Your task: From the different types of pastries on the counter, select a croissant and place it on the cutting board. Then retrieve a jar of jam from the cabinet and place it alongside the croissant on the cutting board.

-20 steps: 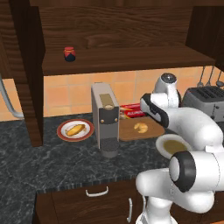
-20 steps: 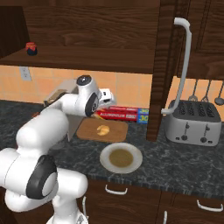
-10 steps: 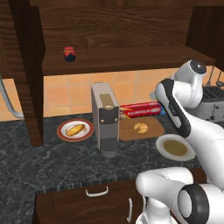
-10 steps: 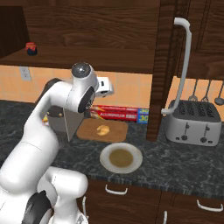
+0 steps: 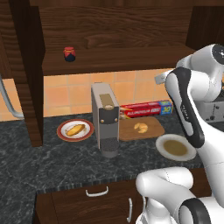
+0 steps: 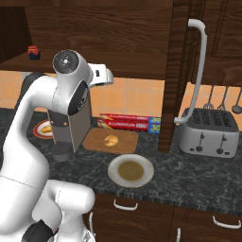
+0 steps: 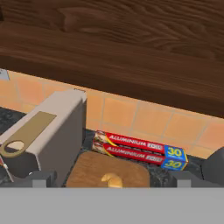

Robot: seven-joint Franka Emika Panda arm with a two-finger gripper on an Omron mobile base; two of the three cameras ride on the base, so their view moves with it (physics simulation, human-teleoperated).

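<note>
The croissant (image 5: 141,127) lay on the cutting board (image 5: 151,130) at the centre of the left base view, so the first half of the task looked done. The jam jar (image 5: 69,54) stood on the cabinet shelf (image 5: 122,57) in the upper left, well apart from the white arm bent at the right edge. In the hand view, the fingers (image 7: 40,176) showed only as dark stubs at the bottom corners, set wide apart and empty.

The likely risks were judged to be these: the grey coffee machine (image 5: 105,118) stood between arm and jar, so a low sweep could strike it; the shelf edge could catch the wrist; and the small jar could tip or be pushed back on a misaligned reach.
</note>
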